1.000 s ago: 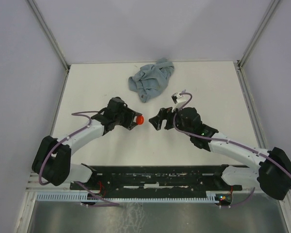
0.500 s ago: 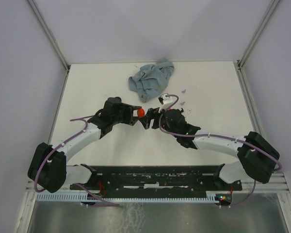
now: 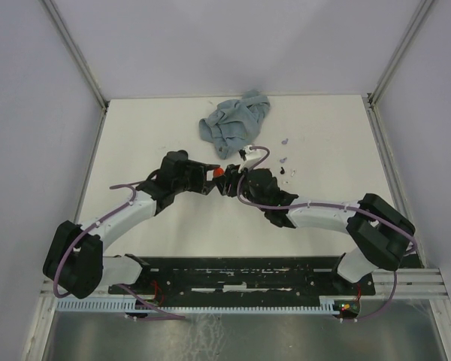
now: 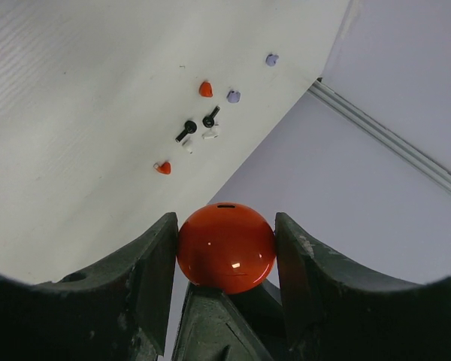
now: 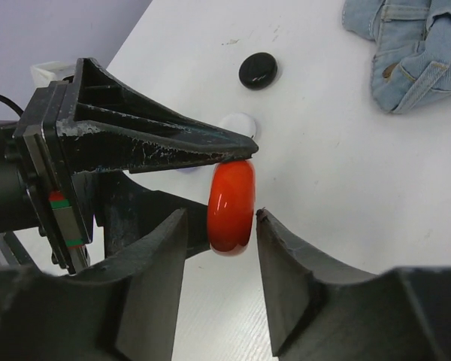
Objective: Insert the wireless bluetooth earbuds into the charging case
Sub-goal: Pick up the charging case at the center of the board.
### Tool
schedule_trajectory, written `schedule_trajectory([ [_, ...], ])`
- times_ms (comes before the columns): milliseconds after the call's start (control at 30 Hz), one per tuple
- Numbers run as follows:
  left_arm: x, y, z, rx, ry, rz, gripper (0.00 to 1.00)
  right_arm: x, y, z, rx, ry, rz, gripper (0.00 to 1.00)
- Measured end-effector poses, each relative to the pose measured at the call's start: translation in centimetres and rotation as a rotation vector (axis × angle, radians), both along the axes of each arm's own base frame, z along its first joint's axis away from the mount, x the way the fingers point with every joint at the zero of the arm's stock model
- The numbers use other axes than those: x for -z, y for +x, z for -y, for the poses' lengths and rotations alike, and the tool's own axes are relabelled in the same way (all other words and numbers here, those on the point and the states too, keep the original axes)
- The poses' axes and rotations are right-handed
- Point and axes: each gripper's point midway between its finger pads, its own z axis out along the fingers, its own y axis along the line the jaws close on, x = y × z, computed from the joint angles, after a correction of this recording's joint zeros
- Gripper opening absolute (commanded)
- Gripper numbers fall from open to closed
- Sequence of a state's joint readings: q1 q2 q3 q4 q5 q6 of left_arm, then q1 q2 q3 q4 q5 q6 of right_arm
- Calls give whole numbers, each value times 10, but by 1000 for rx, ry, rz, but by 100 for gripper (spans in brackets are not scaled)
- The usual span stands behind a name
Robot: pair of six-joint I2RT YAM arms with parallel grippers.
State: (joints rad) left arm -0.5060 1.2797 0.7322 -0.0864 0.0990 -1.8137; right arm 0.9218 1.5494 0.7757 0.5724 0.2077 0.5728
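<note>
Left wrist view: you count eight earbuds point(image 4: 209, 119) loose on the table point(image 4: 75, 113), two each of red, black, white and lilac, none in a case. One red round case point(image 4: 225, 248), one black disc point(image 5: 258, 70), one white disc point(image 5: 239, 120), one denim cloth point(image 3: 233, 124). Since a second ago your right arm has swung in from the right to meet the left, its jaws narrowing. Left gripper point(image 4: 225, 226) clamps the red case. Right gripper point(image 5: 222, 218) straddles the same case, partly open: one finger just beside it, a gap on the other side.
</note>
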Motion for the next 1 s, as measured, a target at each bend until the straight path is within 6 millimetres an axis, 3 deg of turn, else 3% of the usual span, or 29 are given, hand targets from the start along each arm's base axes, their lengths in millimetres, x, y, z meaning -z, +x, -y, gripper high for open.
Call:
schedule_trajectory([
  [100, -2, 0, 2, 6, -8, 5, 34, 1, 1, -2, -2, 0, 2, 34],
  [200, -3, 0, 1, 3, -11, 13, 45, 3, 3, -2, 2, -8, 7, 20],
  [300, -4, 0, -1, 0, -15, 22, 56, 3, 3, -2, -3, -18, 16, 13],
  [467, -12, -1, -3, 25, 21, 88, 66, -5, 0, -5, -47, -54, 40, 10],
  [633, -38, -7, -9, 102, 110, 289, 72, -26, -11, -6, -146, -128, 79, 7],
  [733, -51, -13, -17, 133, 171, 442, 77, -38, -16, -1, -203, -170, 88, 6],
  [867, -54, -24, -28, 192, 296, 609, 81, -46, -18, 16, -264, -238, 63, 6],
  [1000, -68, -34, -36, 276, 447, 810, 81, -51, -20, 30, -341, -303, 16, 6],
])
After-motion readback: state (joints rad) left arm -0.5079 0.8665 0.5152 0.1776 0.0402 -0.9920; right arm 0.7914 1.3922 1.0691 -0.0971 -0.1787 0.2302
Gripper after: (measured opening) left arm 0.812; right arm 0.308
